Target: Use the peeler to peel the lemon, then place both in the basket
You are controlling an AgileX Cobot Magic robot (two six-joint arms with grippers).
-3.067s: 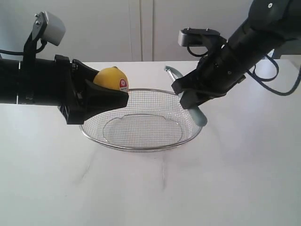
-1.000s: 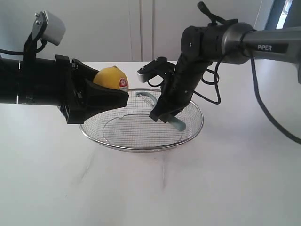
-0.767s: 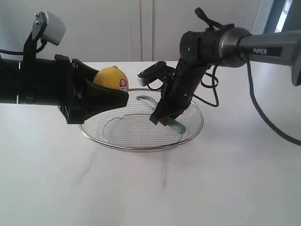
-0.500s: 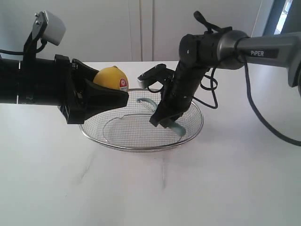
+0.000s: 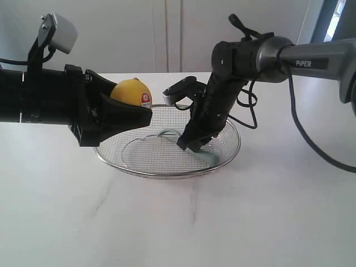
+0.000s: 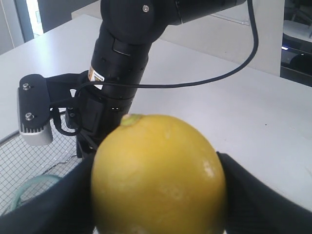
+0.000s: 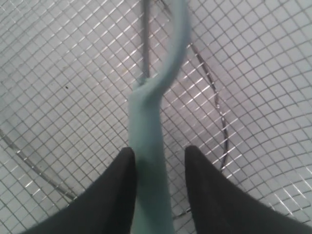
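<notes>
Lemon pinched by the left gripper could bounce off the basket rim if dropped, while the right gripper, slightly spread around the peeler, might snag it.

Shiny wire-mesh basket (matt plastic peeler)

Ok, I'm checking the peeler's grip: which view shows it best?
Right wrist view: the peeler sits inside the right gripper, a gap on one side. Exterior view shows it in the basket, partly hidden; the left wrist view, only its curved head.
</notes>
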